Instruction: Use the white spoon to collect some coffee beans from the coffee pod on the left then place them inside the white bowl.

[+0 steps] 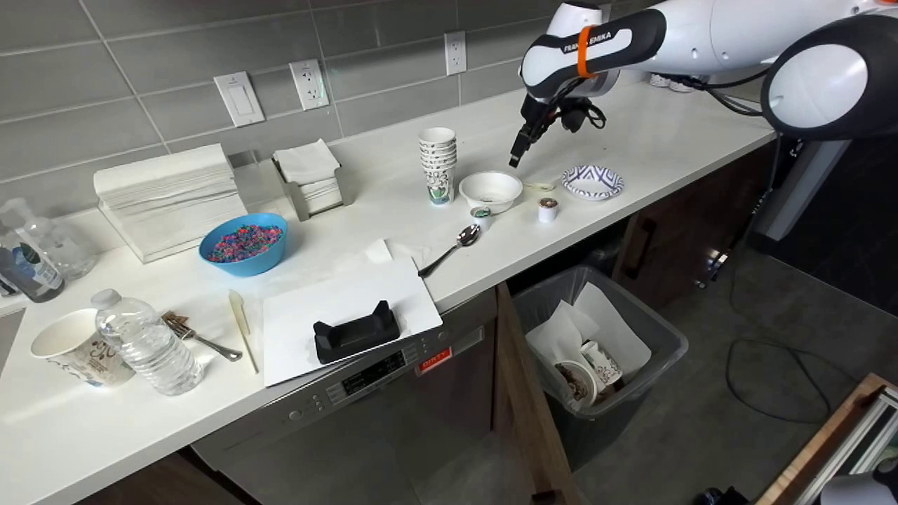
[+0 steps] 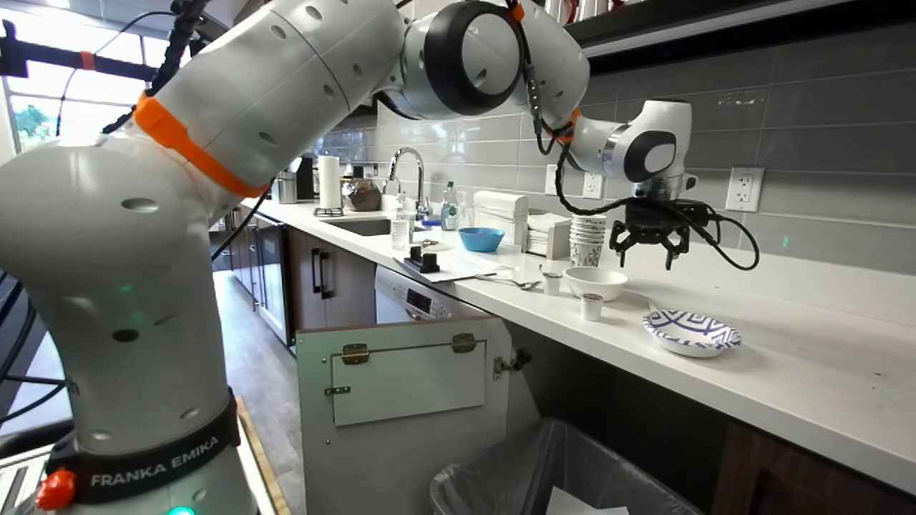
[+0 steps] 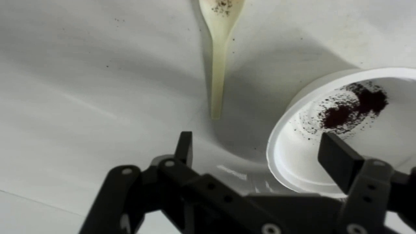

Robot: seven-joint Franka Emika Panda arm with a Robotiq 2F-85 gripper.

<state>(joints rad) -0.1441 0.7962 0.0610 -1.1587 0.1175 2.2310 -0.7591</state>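
Lying clear below the jaws (wide apart, holding nothing) is the white spoon

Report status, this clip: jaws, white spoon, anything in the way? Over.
Jaws open, holding nothing. White spoon lying on counter. White bowl beside it, dark grounds inside, might crowd jaws.
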